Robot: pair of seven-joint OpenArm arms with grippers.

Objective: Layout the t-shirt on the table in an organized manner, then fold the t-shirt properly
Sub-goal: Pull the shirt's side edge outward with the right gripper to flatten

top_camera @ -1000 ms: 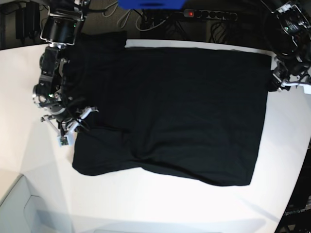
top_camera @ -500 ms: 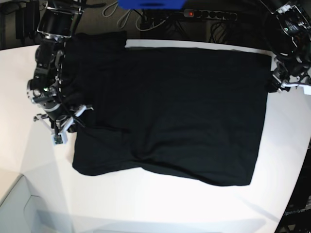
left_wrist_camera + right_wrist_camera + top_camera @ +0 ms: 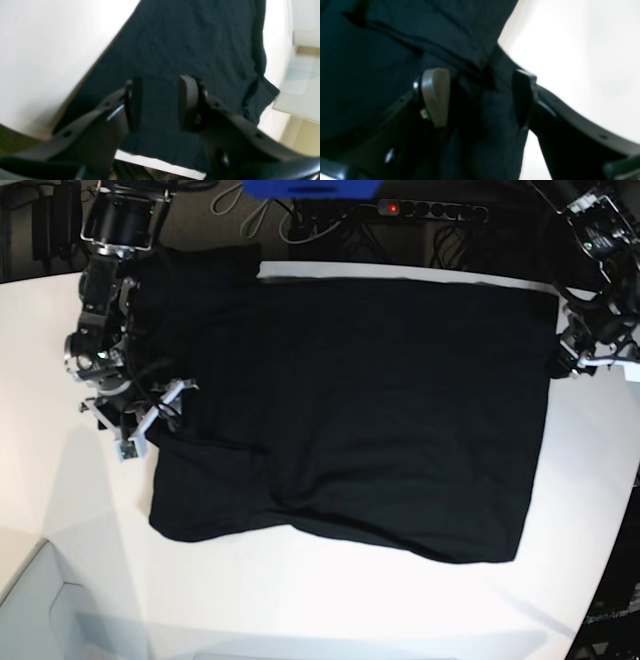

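Observation:
The black t-shirt [image 3: 350, 410] lies spread flat, plain side up, on the white table [image 3: 330, 600], with a sleeve bunched at the upper left. At the shirt's left edge my right gripper [image 3: 150, 418] stands open. In the right wrist view its fingers [image 3: 436, 97] are wide apart, with a loose fold of the t-shirt [image 3: 470, 37] between them. My left gripper [image 3: 564, 360] hovers at the shirt's right edge. The left wrist view shows that gripper [image 3: 160, 102] open, its pads apart and nothing pinched, over the dark cloth [image 3: 187, 45].
Behind the table's far edge lie a power strip [image 3: 430, 210] with a red light, cables and a blue object [image 3: 310, 188]. A pale box corner [image 3: 40, 610] sits at the lower left. The table's curved edge runs down the right side.
My right gripper has opened and let go of the shirt's left edge, shifting slightly there. The left arm and the shirt's layout look unchanged.

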